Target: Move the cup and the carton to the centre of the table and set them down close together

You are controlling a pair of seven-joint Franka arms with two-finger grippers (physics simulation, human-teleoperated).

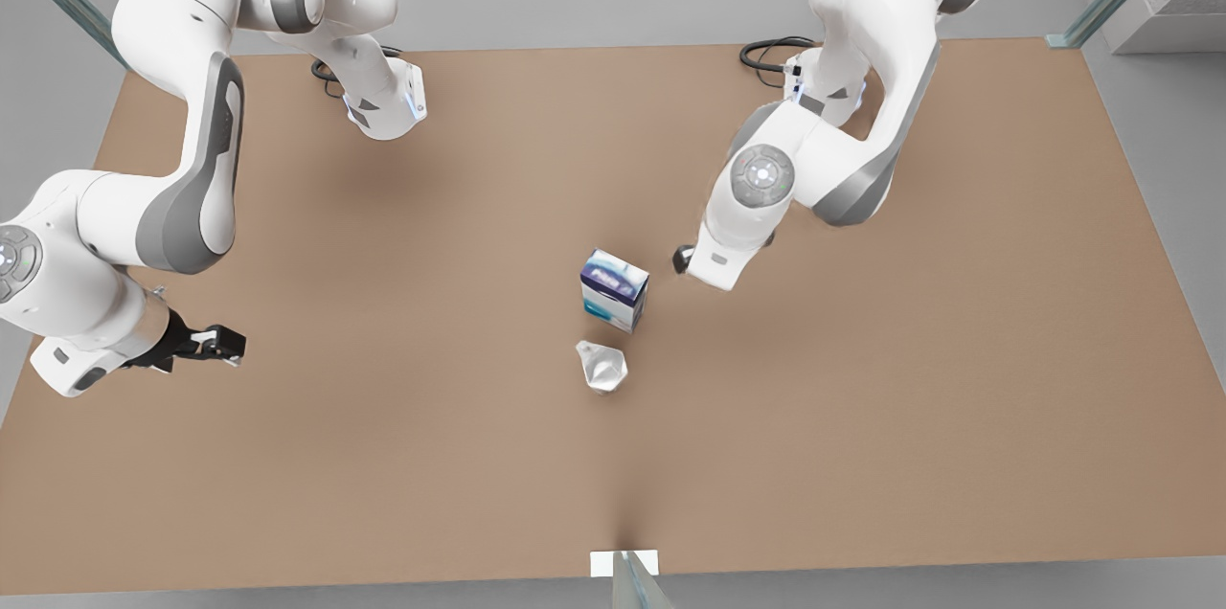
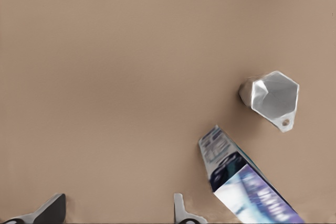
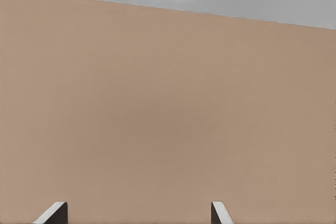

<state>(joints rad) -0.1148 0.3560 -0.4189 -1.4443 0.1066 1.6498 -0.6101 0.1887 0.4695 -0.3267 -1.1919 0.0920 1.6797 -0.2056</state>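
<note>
Brown table (image 1: 383, 456), carton (image 1: 614, 290) beside cup (image 1: 602, 367), centre

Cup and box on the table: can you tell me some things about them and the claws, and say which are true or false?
1. The small silvery-grey faceted cup and the white, teal and purple carton sit close together near the middle of the plain brown table. True.
2. The left claw is gripping the carton. False: it is open and empty, beside the carton.
3. The right claw is open over bare table, far from both things. True.
4. The cup is bigger than the carton. False: it is smaller.
</note>
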